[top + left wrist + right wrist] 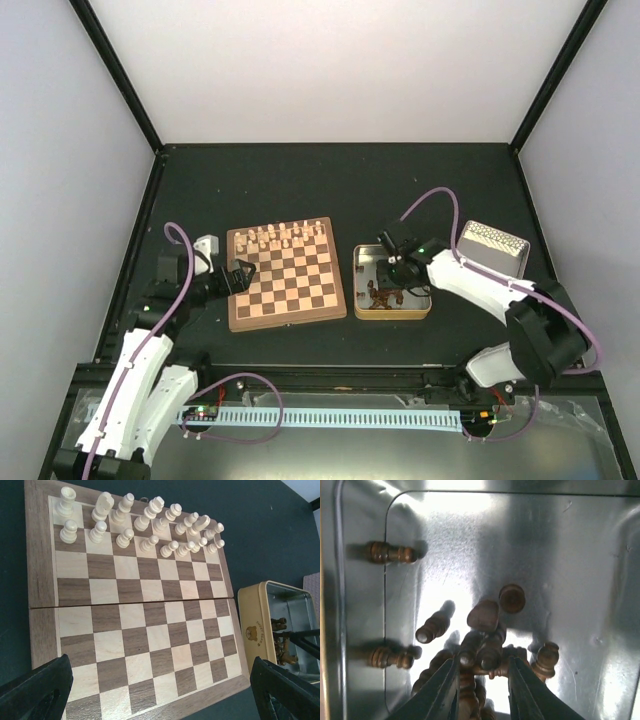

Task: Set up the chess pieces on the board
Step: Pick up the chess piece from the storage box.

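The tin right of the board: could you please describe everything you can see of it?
The tin is shallow, square with rounded corners, cream outside with a bear print on its wall, bare shiny metal inside. It lies open on the table, apart from the board. Loose dark pieces lie in it, mostly heaped at one side, where the right hand reaches in.

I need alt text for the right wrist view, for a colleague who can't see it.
The right gripper reaches down into a shiny tin, its jaws either side of a heap of dark chess pieces. More pieces lie loose on the tin floor, two beside one wall; whether anything is gripped yet is unclear.
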